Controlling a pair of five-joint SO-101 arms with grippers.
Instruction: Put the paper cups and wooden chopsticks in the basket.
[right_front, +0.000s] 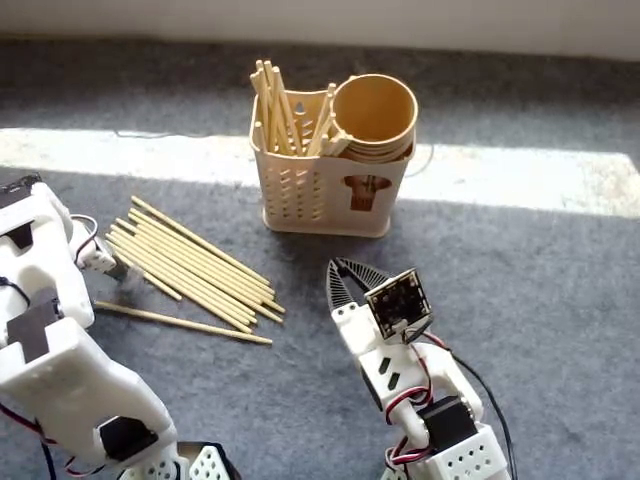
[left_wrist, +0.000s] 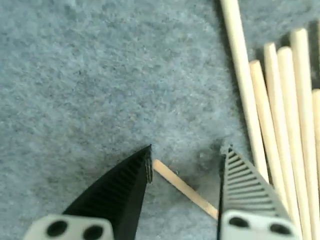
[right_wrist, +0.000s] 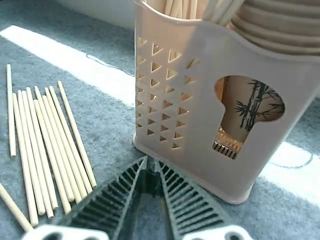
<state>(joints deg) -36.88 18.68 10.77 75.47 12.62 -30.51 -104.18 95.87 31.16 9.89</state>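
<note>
Standing open at the frame's left edge, the left jaws straddle one loose chopstick (left_wrist: 185, 189) without gripping it. More wooden chopsticks (right_front: 190, 265) lie left of centre on the tabletop (right_front: 540, 300). At upper centre the basket (right_front: 325, 190) holds chopsticks and stacked paper cups (right_front: 375, 115). Below it, the right jaws are closed, empty.

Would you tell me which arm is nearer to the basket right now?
Right. The right arm has its shut jaws just in front of the basket; the left arm is off to the side, jaws open at the loose chopsticks.
</note>
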